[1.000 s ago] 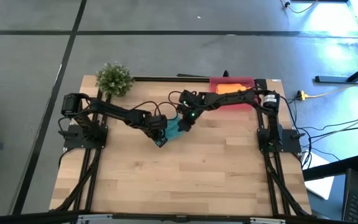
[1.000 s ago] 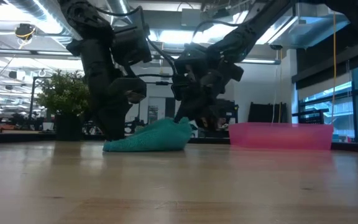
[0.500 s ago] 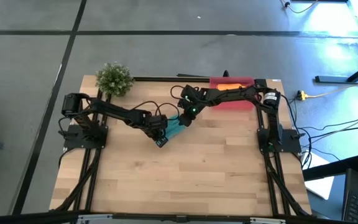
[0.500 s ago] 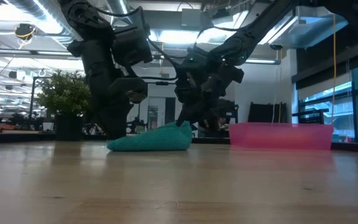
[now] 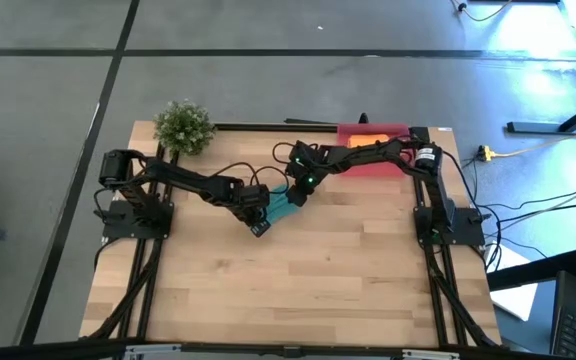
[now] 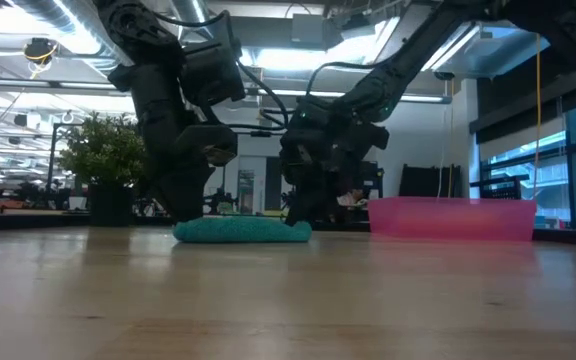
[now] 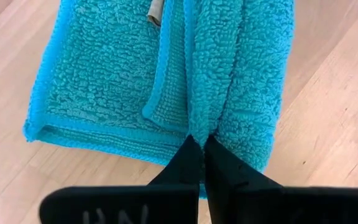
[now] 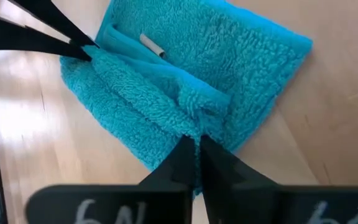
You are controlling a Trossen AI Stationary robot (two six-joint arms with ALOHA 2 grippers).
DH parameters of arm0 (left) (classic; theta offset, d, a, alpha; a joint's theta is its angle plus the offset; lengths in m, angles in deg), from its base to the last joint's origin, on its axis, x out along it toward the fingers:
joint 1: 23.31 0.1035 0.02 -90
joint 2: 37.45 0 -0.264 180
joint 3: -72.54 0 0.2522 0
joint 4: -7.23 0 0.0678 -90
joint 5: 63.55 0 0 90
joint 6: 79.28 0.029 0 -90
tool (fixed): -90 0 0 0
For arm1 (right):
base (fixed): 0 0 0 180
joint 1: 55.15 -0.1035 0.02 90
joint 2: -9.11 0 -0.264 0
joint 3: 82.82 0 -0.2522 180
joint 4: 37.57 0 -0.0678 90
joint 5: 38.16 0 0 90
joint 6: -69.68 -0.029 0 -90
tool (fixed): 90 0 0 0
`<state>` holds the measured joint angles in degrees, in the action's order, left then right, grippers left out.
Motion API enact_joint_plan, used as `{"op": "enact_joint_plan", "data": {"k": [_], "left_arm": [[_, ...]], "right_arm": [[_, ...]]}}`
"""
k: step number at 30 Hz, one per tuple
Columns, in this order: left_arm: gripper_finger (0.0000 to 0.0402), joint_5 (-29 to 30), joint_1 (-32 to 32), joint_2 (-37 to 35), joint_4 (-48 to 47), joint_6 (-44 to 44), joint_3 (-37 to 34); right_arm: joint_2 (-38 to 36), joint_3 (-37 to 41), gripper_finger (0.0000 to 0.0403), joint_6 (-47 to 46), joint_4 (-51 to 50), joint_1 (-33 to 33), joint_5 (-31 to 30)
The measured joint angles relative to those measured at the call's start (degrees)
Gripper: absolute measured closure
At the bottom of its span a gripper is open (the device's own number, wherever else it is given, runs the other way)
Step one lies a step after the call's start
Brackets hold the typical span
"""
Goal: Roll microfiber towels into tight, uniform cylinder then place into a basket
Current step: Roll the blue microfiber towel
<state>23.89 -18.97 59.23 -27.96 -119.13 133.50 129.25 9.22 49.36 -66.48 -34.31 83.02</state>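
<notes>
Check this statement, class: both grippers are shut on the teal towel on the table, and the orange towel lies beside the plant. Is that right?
Not quite. The orange towel lies in the basket, as the high view shows, across the table from the plant. The rest holds: the left gripper and right gripper are both shut on the teal towel.

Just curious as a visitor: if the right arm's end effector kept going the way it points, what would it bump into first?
Probably the teal microfiber towel: the right end effector is already pinching its folded edge, with the wooden table beneath.
</notes>
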Motion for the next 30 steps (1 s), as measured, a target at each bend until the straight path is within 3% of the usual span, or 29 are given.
{"op": "enact_joint_plan", "data": {"k": [16,21,30], "left_arm": [[0.0401,-0.1,0.0,0.0,0.8,-0.1,-0.1],[0.0401,-0.1,0.0,0.0,0.9,-0.1,-0.1],[0.0401,-1.0,0.0,0.1,1.4,-0.2,-0.1]], "right_arm": [[0.2,0.1,0.0267,-3.6,3.2,0.3,-0.8],[0.2,0.1,0.0259,-9.5,4.7,2.4,-1.3],[-2.1,0.1,0.0258,-10.4,3.3,4.0,-4.4]]}}
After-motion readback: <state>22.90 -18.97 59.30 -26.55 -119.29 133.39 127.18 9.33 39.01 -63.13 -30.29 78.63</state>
